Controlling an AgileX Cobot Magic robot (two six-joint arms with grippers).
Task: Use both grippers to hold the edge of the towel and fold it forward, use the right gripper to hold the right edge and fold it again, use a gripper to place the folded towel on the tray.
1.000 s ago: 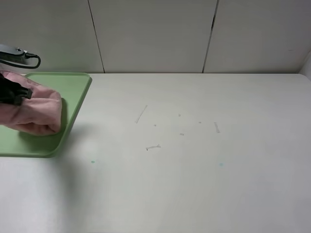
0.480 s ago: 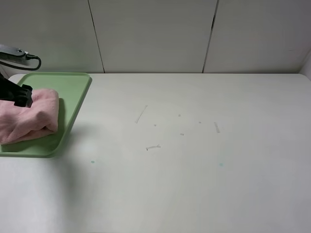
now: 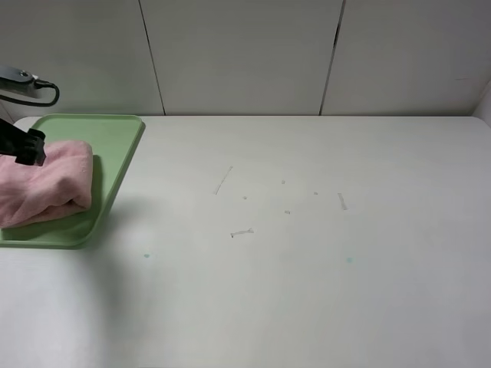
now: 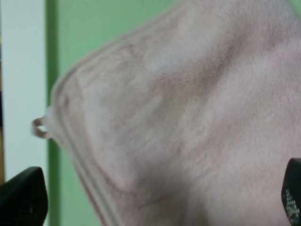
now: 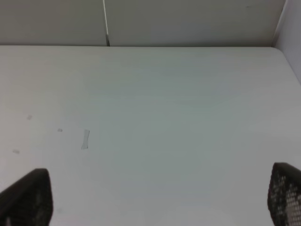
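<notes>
The folded pink towel (image 3: 46,184) lies on the green tray (image 3: 115,146) at the table's far left. My left gripper (image 3: 27,146) hovers at the towel's back edge. In the left wrist view the towel (image 4: 188,108) fills the picture with the tray (image 4: 108,28) behind it. The left gripper (image 4: 150,197) is open, its two dark fingertips (image 4: 23,197) standing wide apart on either side of the cloth. My right gripper (image 5: 150,197) is open and empty over bare table; it does not show in the exterior view.
The white table (image 3: 307,253) carries small scuff marks (image 3: 242,231) near its middle. A panelled wall (image 3: 245,54) runs along the back edge. The tray sits at the back left corner.
The towel has come down flat onto the tray. The left gripper has let go of it and drawn slightly up and to the left. The right arm has not moved.
</notes>
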